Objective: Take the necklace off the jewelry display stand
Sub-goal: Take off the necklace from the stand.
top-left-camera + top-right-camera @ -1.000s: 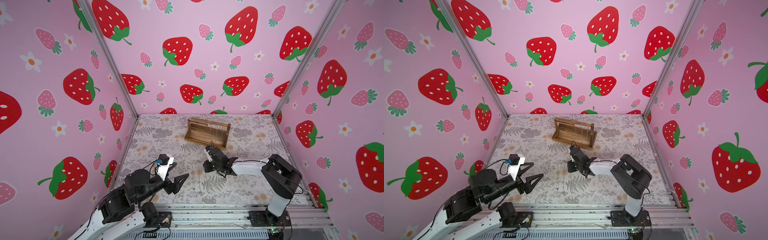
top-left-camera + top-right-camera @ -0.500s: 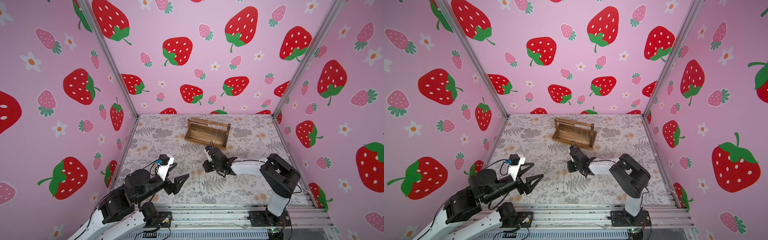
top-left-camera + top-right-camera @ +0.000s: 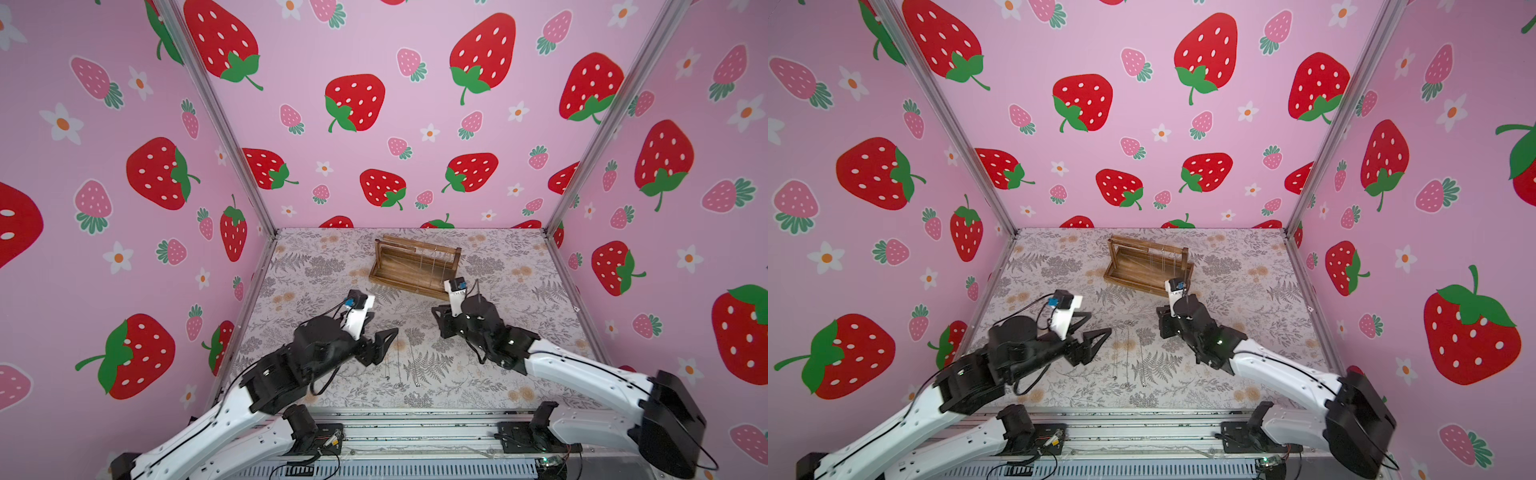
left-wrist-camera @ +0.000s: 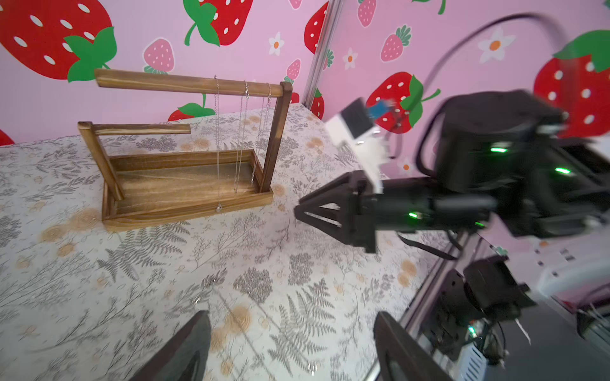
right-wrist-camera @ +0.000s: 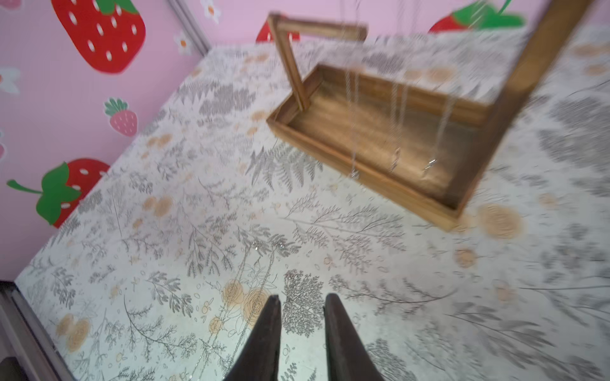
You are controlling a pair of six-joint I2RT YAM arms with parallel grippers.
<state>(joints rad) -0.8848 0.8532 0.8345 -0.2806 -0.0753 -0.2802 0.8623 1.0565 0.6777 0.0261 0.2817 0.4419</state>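
Stand: jewelry display stand (image 3: 415, 266), 12 o'clock on the table (image 3: 519, 332), long axis roughly 9-to-3.
Load: necklaces (image 4: 217, 142) hang near its 3 o'clock end.
Nearer arm: right gripper (image 5: 303, 297), chains at its 12 o'clock; fingers narrowly parted, empty.
Farther arm: left gripper (image 4: 290, 318), spread wide, empty.

High stereo pair, wrist views sharing stand (image 4: 185, 211)

Pink strawberry walls (image 3: 291, 62) enclose a floral-patterned floor (image 3: 316, 270).
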